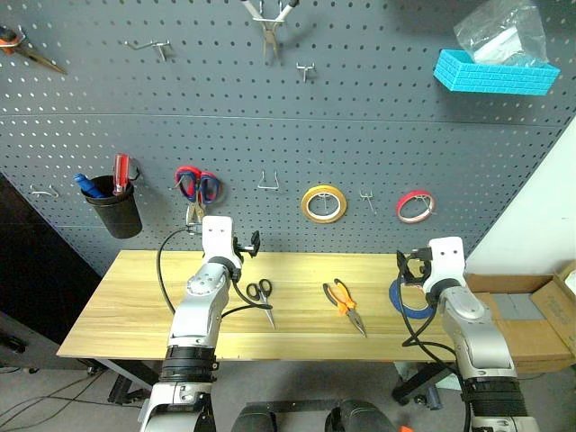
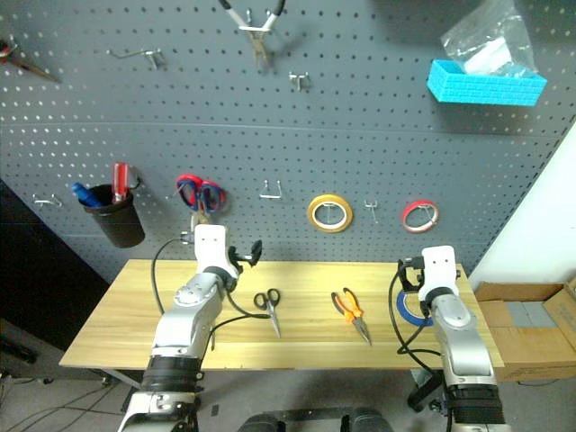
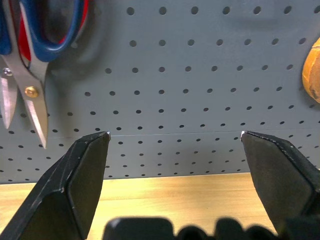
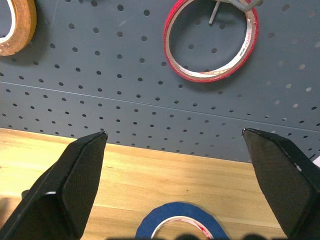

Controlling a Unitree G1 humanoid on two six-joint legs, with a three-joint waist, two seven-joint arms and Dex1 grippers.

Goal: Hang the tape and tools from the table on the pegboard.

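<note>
Blue tape is lying flat near the bench's right edge, a ring with a white inner core. Both the left gripper and the right gripper are holding their fingers wide apart and empty, facing the pegboard.

- I've got the pegboard dark grey, dotted with even rows of small holes.
- The table shows pale wood with fine grain.
- On it I see pliers with orange handles, scissors with black handles and a blue tape roll.
- Hanging up I see a yellow tape roll, a thin red roll and scissors with red-and-blue handles.
- A black cup holds a red handle and a blue one.
- Top right I see a bright blue ribbed basket.
</note>
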